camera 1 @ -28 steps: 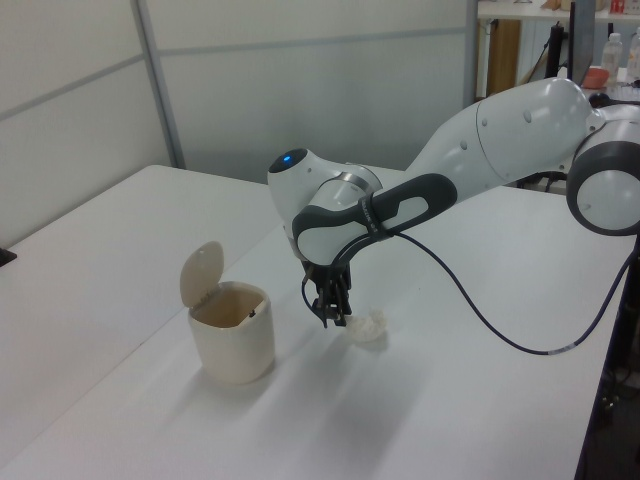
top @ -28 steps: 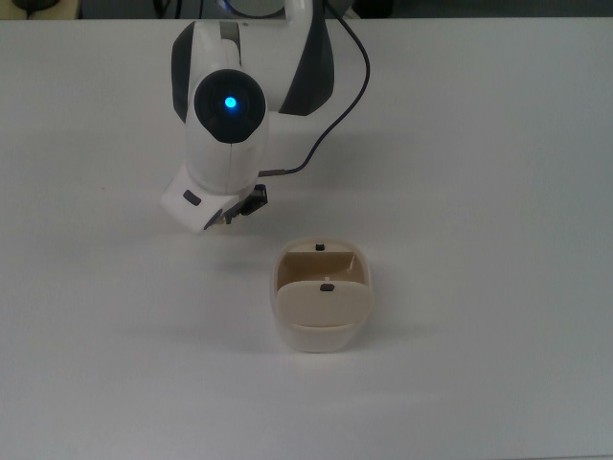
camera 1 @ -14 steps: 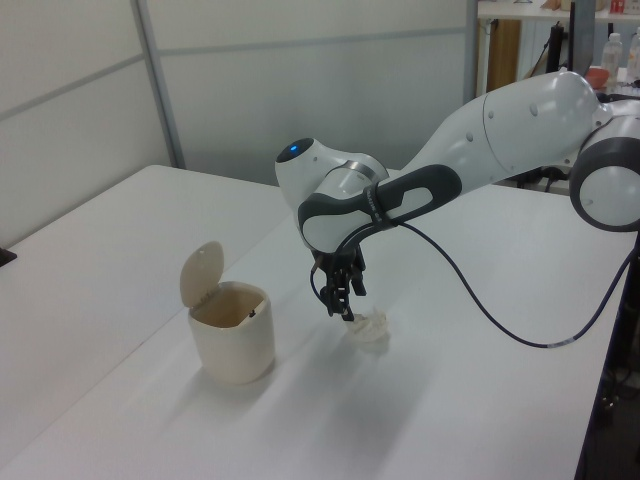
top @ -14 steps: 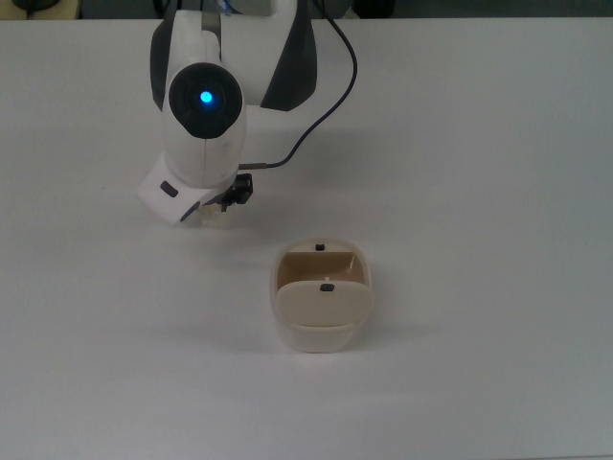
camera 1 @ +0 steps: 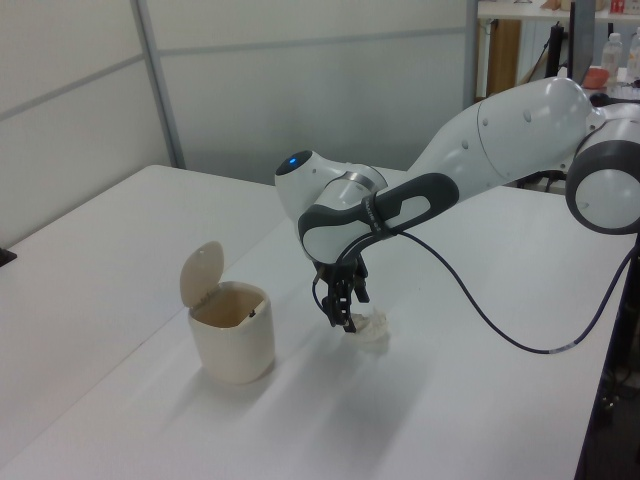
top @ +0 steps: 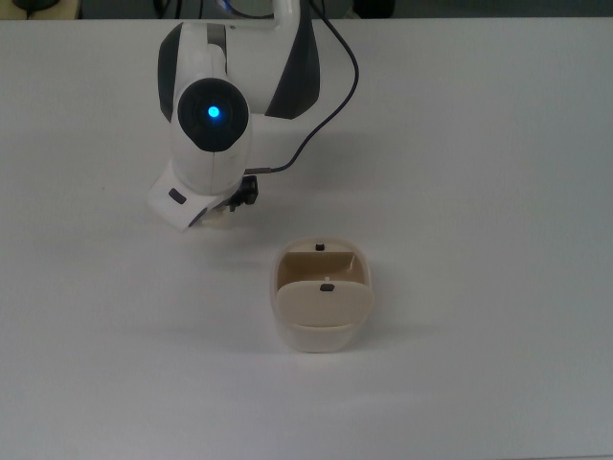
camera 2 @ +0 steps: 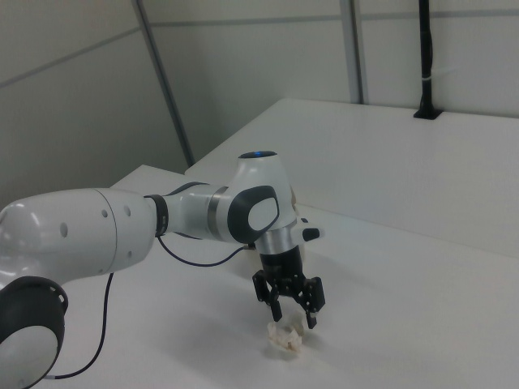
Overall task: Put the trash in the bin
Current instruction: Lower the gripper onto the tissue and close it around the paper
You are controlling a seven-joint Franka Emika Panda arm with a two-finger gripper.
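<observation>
Gripper: my gripper hangs pointing down just above the trash, fingers spread apart with nothing between them, so they can drop to either side of the wad.
Trash: it lies on the white table, a crumpled off-white lump; in the left view it sits to the right of the bin, apart from it, and in the top view only its edge peeks out from under my wrist.
Bin: the bin stands upright, its flap lid swung up, so the mouth is free to take a drop from above; in the top view it lies right of and nearer than my hand.
Step in hand: I judge this the final line-up before lowering and closing.
Change from before: compared with one second ago, my hand has moved slightly to the top view's left, still over the wad; the bin and wad have not shifted.
</observation>
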